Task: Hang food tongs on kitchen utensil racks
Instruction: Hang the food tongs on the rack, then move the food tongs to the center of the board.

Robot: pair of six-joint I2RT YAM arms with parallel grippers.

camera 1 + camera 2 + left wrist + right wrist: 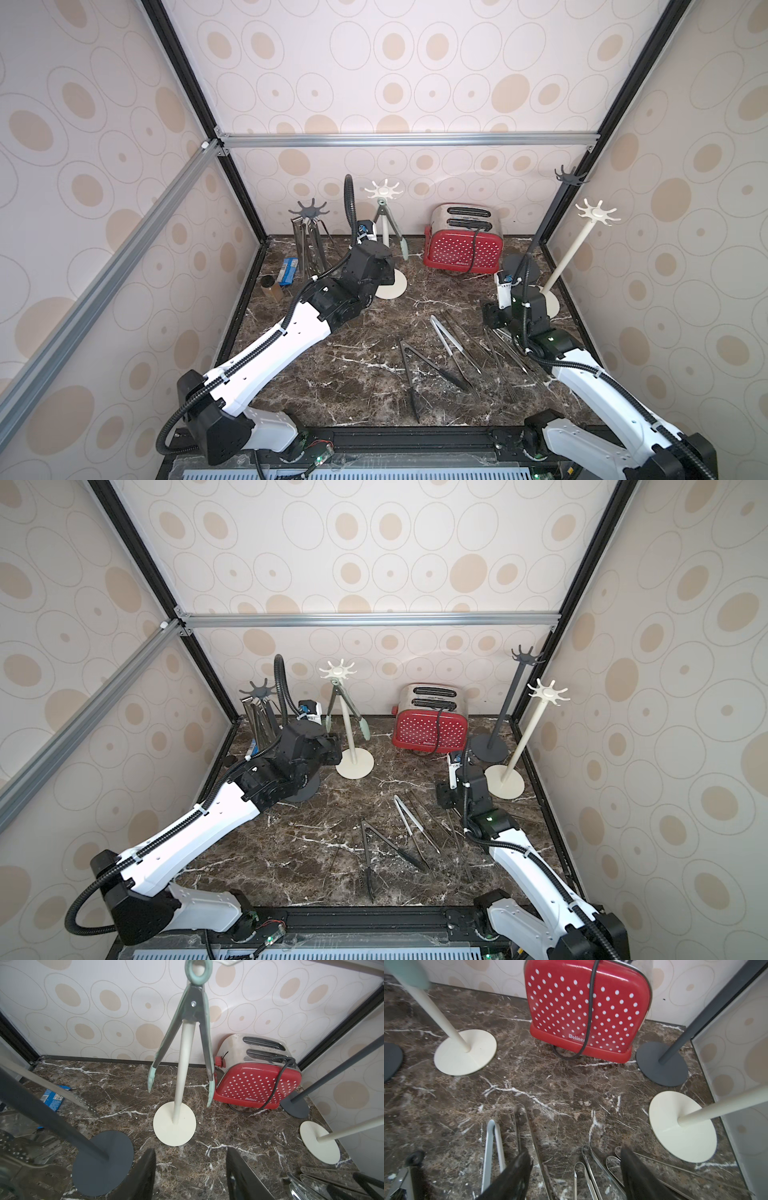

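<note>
Okay, left fingers [143, 1174] stand apart with nothing between them, only bare tabletop [191, 1159] in the gap. Just beside one finger sits the base of a dark grey rack [99, 1153]. Ahead of and above the fingers, the green tongs [193, 1007] hang by their ring from the cream rack [182, 1076], legs splayed either side of the pole, tips clear of the tabletop. Beyond that is the toaster [255, 1082].

Risk, my guess: the hook itself is cut off in the wrist view, so I can't tell how deep the ring sits. A brush on those legs during pull-back could swing it off. The dark grey pole is close to the wrist too, and a knock could tip it.

Right fingers [512, 1178] are also apart, well above the loose steel tongs [589, 1169]. Several looped ends lie below them, none clamped as far as I can see. They overlap, so closing on them could catch two at once, or thin steel could skid flat. Past them stand a second cream rack [683, 1126] and a second dark rack [662, 1064].

Pose, from both top views: left arm stretched forward, wrist raised and aimed at the back wall. Right arm folded, wrist pitched down at the pile
</note>
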